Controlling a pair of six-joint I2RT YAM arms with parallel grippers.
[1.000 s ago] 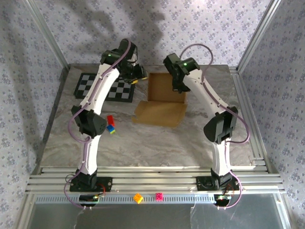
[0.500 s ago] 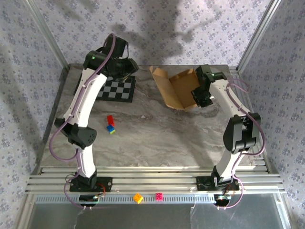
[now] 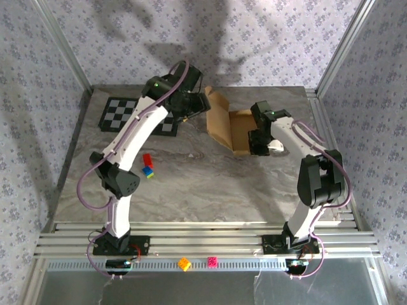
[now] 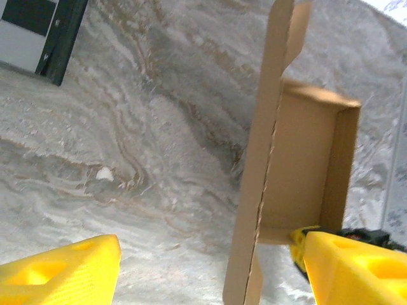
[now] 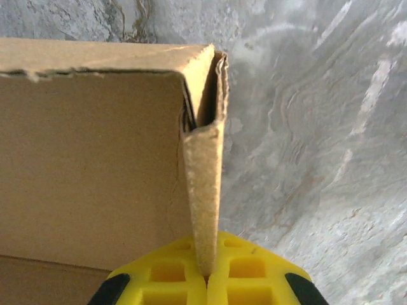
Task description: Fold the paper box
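the right gripper [image 5: 206, 276] hides the paper box [image 3: 230, 130] corner at 4 o'clock in the top view; elbow bent, it is clenched on the box's side wall [image 5: 205, 184]. the left gripper [image 3: 202, 105], arm stretched far, is released, its jaws in the air left of the upright flap [image 4: 264, 159]. the box sits at 1 o'clock from the table centre

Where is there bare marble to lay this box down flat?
Widest bare patch: the near middle of the table, bordered by the coloured blocks, the paper box and the front rails. Crowded at the far side: checkerboard mat, box, left gripper, right gripper.
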